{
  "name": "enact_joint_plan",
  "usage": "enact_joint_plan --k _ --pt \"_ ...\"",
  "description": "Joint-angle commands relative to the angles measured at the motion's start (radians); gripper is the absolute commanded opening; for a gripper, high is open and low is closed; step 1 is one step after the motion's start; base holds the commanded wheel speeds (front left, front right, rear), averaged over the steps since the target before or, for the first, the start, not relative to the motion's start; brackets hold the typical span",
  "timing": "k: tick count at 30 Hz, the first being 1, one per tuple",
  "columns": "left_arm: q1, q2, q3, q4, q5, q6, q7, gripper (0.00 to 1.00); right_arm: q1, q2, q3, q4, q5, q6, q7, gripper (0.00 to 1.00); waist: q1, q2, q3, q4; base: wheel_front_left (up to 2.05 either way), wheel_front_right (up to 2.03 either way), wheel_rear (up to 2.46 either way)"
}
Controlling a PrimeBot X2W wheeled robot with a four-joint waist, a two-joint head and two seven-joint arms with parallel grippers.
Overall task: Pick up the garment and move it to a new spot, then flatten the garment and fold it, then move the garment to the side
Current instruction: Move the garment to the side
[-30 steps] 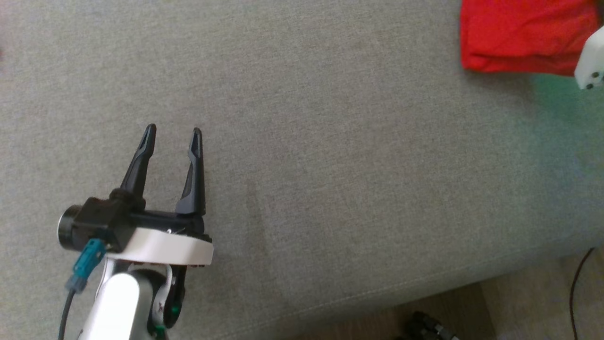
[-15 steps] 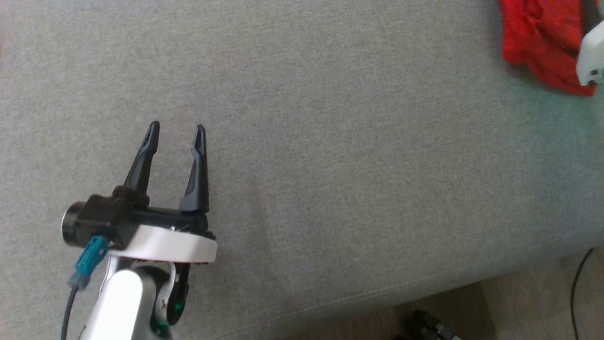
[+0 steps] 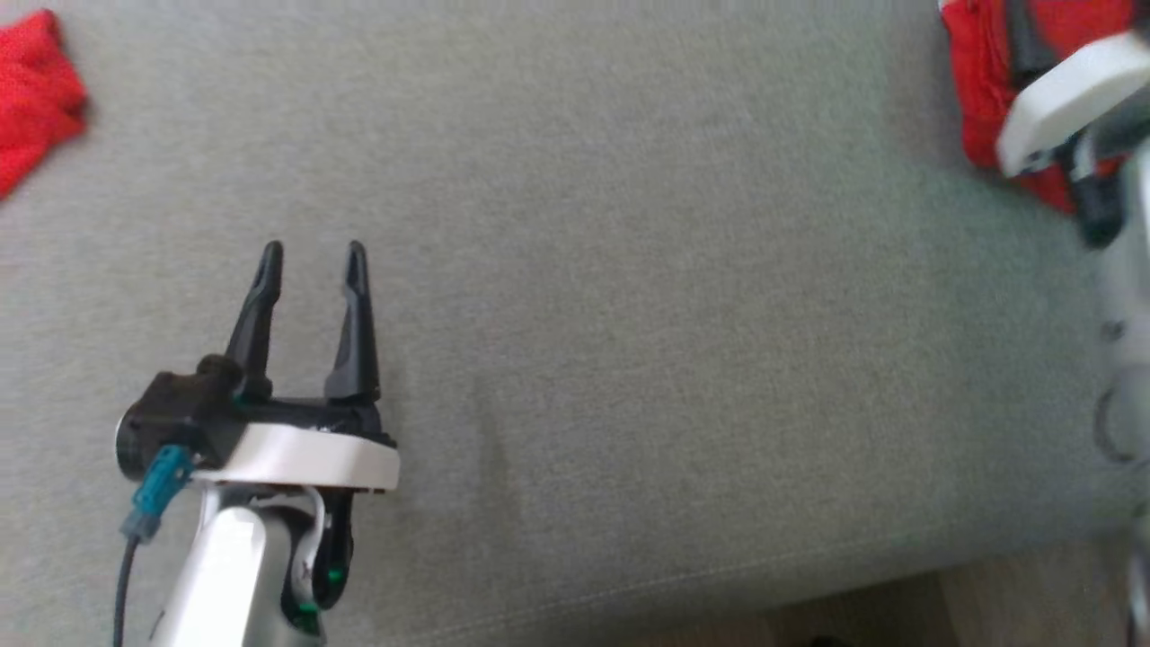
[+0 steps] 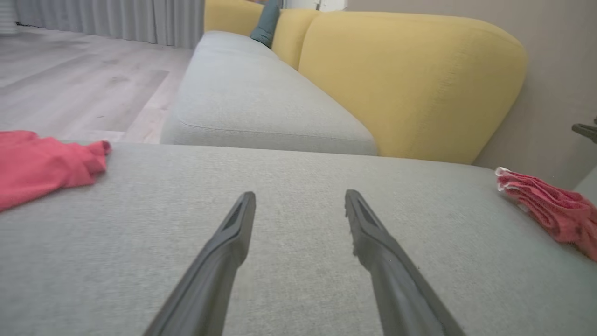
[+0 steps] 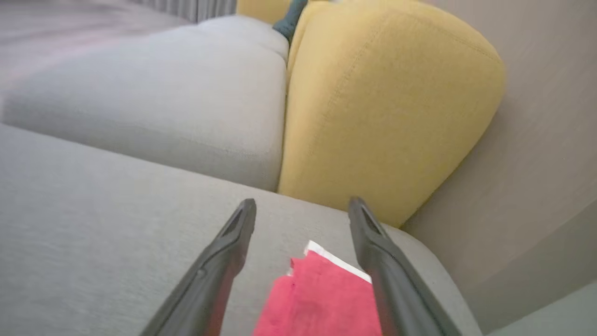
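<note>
— Compared with a second ago, the folded red fabric garment with a white edge looks less like a neat rectangle. The right arm's pale wrist takes up more of the head view. That whole picture has shifted too, so the camera has turned.

— Where does the garment lie?

— At about two o'clock in the head view, on the far right corner of the grey woven seat cushion, near its rounded end. That reads as "the side", so I judge the last step is all but done.

— And the right gripper?

— Its two dark fingers stand apart with nothing between them. In its wrist view the garment lies below the gap. They do not touch the cloth. It looks to me like a release.

— What about the left gripper?

— It is at eight o'clock, over bare cushion, with its fingers spread and empty, well apart from the garment. I take it as parked out of the way.

— Anything else on the cushion?

— One crumpled red cloth at ten o'clock, by the left edge, well apart from both grippers.

— How is the surface?

— Soft, flat and finely woven, with a seam along the front edge.

— And the room?

— From the right wrist, a plump yellow back cushion rises at one o'clock and a beige wall stands at three. From the left wrist, a second grey seat sits at twelve. Pale wooden floor and grey curtains show at ten.
</note>
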Motion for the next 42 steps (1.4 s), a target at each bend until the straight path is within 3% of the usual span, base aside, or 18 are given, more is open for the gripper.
enact_joint_plan --k 1,8,19,29,42 --pt "-0.038 0.000 0.048 -0.012 -0.015 0.008 -0.015 1.00 0.043 0.030 -0.002 -0.057 0.028 -0.001 -0.023 1.00 0.0000 0.0000 -0.054 0.039 0.00 0.00 0.00" --pt "-0.022 -0.022 0.093 0.094 -0.043 0.024 -0.037 1.00 0.269 0.137 -0.052 -0.222 0.102 -0.001 -0.067 1.00 0.0000 0.0000 -0.192 0.135 0.00 0.00 0.00" --pt "0.092 -0.043 0.107 0.171 -0.029 0.012 -0.041 1.00 0.690 0.261 -0.126 -0.519 0.066 -0.001 -0.058 1.00 0.0000 0.0000 -0.332 0.221 0.00 0.00 0.00" --pt "0.159 -0.057 0.110 0.173 -0.016 -0.011 -0.041 1.00 0.881 0.270 -0.121 -0.651 0.159 -0.001 -0.057 1.00 0.0000 0.0000 -0.359 0.213 0.00 0.00 0.00" --pt "0.168 -0.065 0.110 0.167 0.001 -0.026 -0.041 1.00 0.904 0.271 -0.079 -0.673 0.178 -0.001 -0.057 1.00 0.0000 0.0000 -0.359 0.199 0.00 0.00 0.00"
